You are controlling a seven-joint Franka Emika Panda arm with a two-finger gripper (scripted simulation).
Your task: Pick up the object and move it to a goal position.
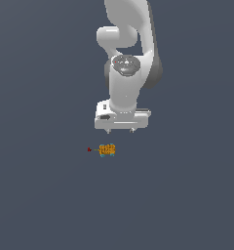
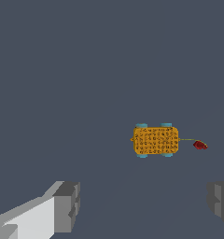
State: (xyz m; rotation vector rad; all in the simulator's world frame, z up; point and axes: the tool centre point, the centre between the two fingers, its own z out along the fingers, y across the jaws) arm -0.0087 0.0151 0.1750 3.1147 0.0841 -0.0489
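Hanging over the scene: the white arm point(image 1: 126, 58) is seen reaching down from the upper edge of the exterior view, with the gripper point(image 1: 120, 130) at its lower end.
Gripper state: the fingers point(image 2: 67, 206) are spread wide, one at each side of the wrist view, and nothing is held between them.
Gripper contact: no contact with the block is seen; open grey surface lies between the fingers.
Block: a small orange block point(image 1: 107, 150) with a knobbly, dotted face is seen lying flat on the bench point(image 1: 46, 195).
Block details: teal specks are seen at its corners in the wrist view, and a thin stalk runs out of one short side to a dark red tip point(image 2: 200, 145).
Block position: in the exterior view it is placed just below the gripper and slightly toward the exterior view's left, apart from it.
Stalk direction: in the exterior view the red tip is pointed toward the exterior view's left.
Block versus gripper: the block is clearly smaller than the gap between the fingers.
Bench: a plain dark grey-blue surface is shown in both views.
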